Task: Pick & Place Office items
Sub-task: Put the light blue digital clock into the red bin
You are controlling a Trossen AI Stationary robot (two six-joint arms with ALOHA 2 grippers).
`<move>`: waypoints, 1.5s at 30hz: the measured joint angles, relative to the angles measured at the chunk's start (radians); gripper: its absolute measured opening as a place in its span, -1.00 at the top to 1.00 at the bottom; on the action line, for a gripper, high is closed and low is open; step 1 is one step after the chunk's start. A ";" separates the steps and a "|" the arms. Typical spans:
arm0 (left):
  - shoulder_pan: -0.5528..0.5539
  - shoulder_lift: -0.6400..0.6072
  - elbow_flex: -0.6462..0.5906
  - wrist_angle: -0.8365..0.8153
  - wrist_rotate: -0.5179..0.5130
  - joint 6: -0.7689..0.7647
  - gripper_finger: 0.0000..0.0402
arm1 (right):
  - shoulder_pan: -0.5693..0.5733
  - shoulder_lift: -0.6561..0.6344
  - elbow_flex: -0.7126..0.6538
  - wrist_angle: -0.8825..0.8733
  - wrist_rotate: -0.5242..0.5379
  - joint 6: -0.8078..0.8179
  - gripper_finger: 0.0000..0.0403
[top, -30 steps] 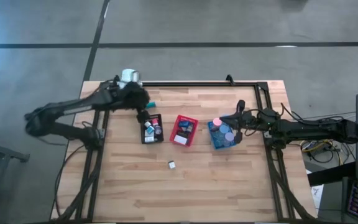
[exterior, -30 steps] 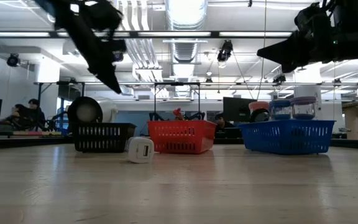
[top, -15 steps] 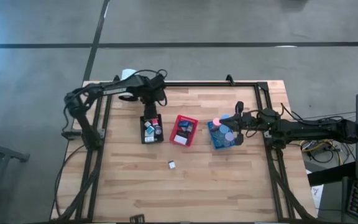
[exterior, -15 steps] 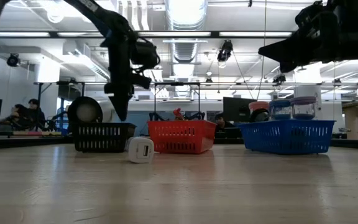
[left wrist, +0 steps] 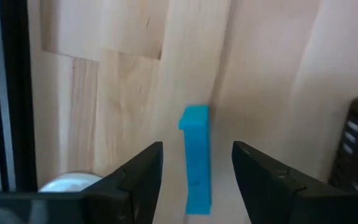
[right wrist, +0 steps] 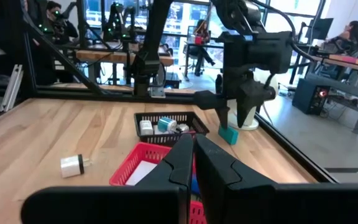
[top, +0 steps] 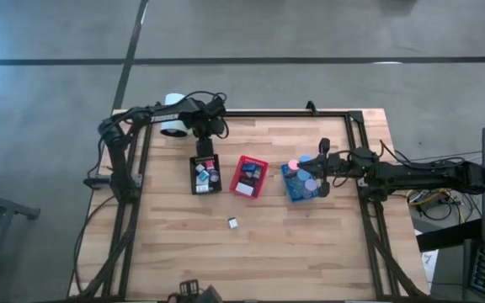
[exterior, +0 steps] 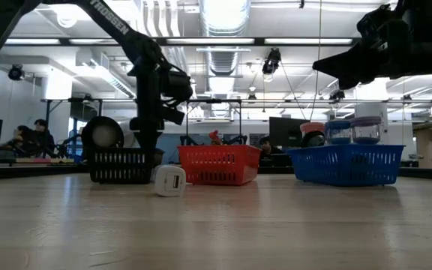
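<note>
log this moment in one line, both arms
left gripper: jaws open, straddling teal block on table behind black tray | right gripper: jaws shut, above blue tray | white block: loose

High view straight down; low view level at tabletop; both share black tray (top: 205,174); wrist views close.

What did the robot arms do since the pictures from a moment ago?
The left arm swung in toward the table's far edge, and the left gripper came down with its fingers spread around a teal block beside the black tray. The right gripper stayed shut above the blue tray. The white block did not move.
</note>
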State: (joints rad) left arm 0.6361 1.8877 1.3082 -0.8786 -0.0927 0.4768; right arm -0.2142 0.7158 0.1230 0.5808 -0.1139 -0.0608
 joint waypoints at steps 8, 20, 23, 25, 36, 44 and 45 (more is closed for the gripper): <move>0.025 0.056 0.000 0.012 -0.001 0.029 0.04 | 0.000 -0.001 0.000 0.002 0.000 0.000 0.94; 0.028 0.093 -0.001 0.015 -0.001 0.071 0.61 | 0.000 0.000 0.000 0.001 0.000 -0.003 0.94; 0.028 0.093 0.002 0.023 -0.001 0.071 0.76 | 0.000 0.000 0.000 0.001 0.001 -0.012 0.94; 0.028 0.092 0.002 0.037 -0.003 0.052 0.76 | 0.000 0.000 0.000 0.001 0.001 -0.019 0.94; -0.009 -0.100 0.006 0.063 -0.002 0.005 0.76 | 0.000 0.000 0.000 0.002 0.004 -0.022 0.94; -0.063 -0.421 -0.014 0.113 0.170 -0.097 0.76 | 0.000 0.000 0.000 0.002 0.003 -0.029 0.94; -0.073 -0.462 -0.024 0.127 0.191 -0.114 0.76 | 0.000 0.000 0.000 0.002 0.003 -0.029 0.94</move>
State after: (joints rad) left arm 0.5633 1.4259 1.2837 -0.7520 0.0984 0.3624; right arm -0.2146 0.7155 0.1230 0.5823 -0.1104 -0.0895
